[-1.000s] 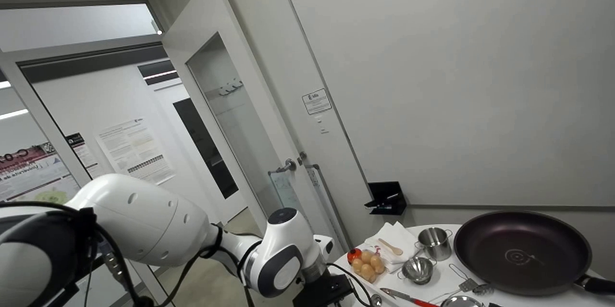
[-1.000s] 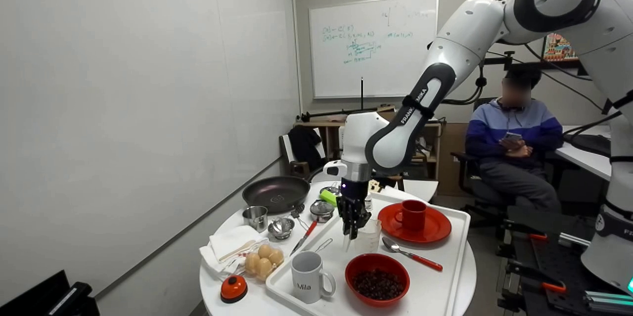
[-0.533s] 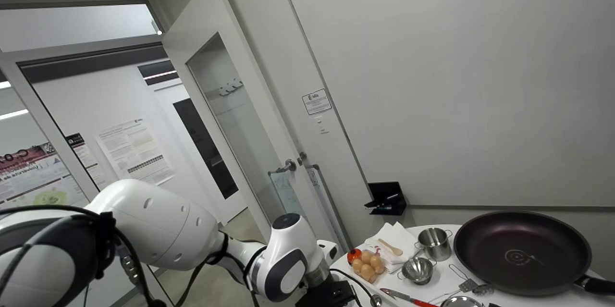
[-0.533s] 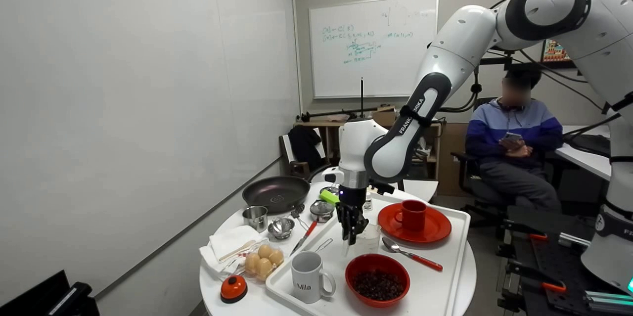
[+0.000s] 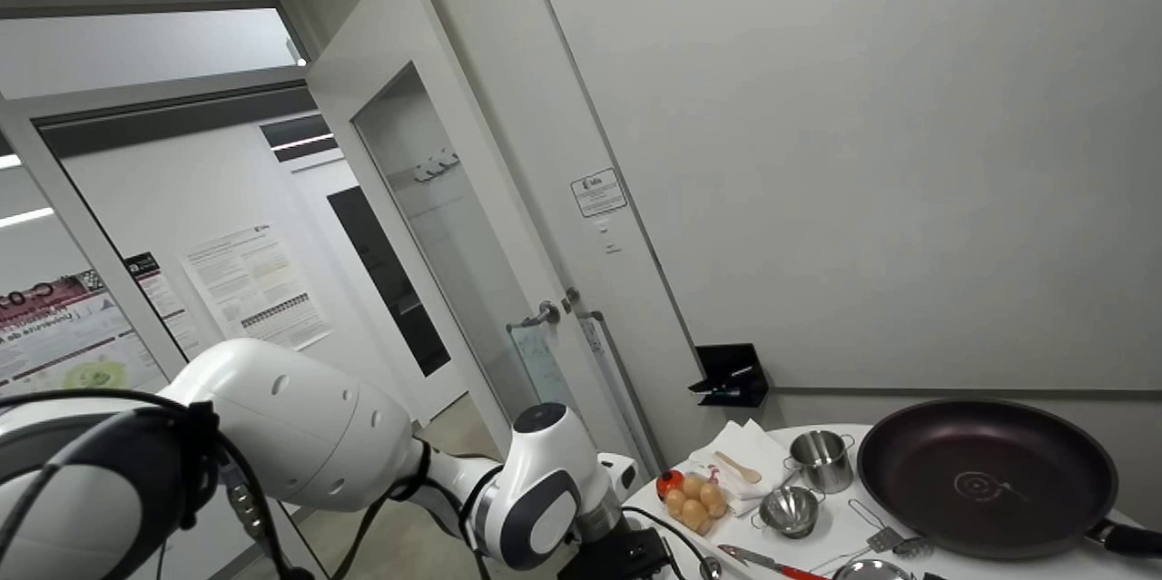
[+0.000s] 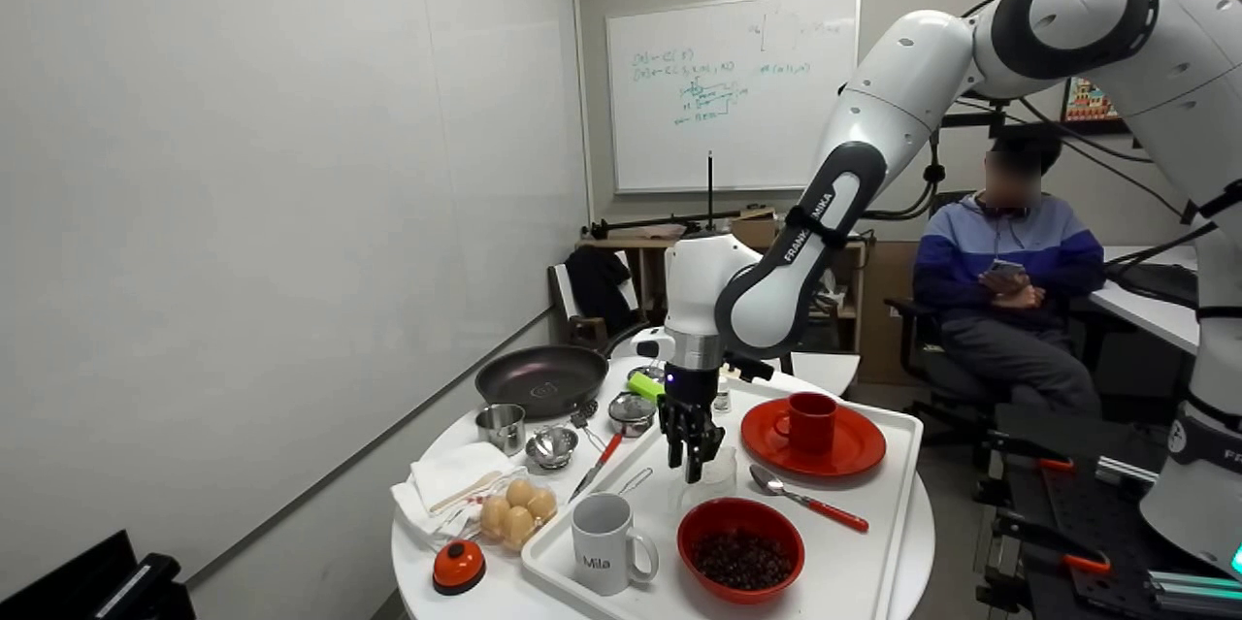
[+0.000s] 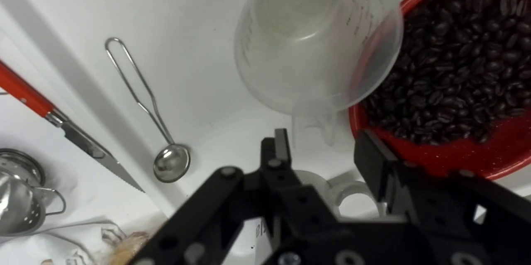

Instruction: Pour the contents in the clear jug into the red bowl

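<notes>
The clear jug (image 7: 286,61) stands upright on the white tray, beside the red bowl (image 7: 356,122). Its rim overlaps the bowl's edge in the wrist view. It shows faintly in an exterior view (image 6: 716,479). I cannot tell whether anything is in the jug. The bowl (image 6: 741,591) holds many dark beans. My gripper (image 7: 319,138) is open and empty, with its fingers (image 7: 282,144) apart on either side of the jug's handle (image 7: 313,126). The handle does not touch the fingers in view. The gripper (image 6: 684,473) also shows in an exterior view.
A grey mug (image 6: 600,552) stands at the tray's near-left corner. A spoon (image 6: 825,508) and a red plate (image 6: 859,450) with a red cup (image 6: 811,421) lie to the right. A small ladle (image 7: 172,163) and a knife (image 7: 89,144) lie to the left.
The arm has come down a little, and the jug sits slightly lower and nearer the bowl in an exterior view. The gripper's fingers have spread apart, letting go of the jug's handle.
</notes>
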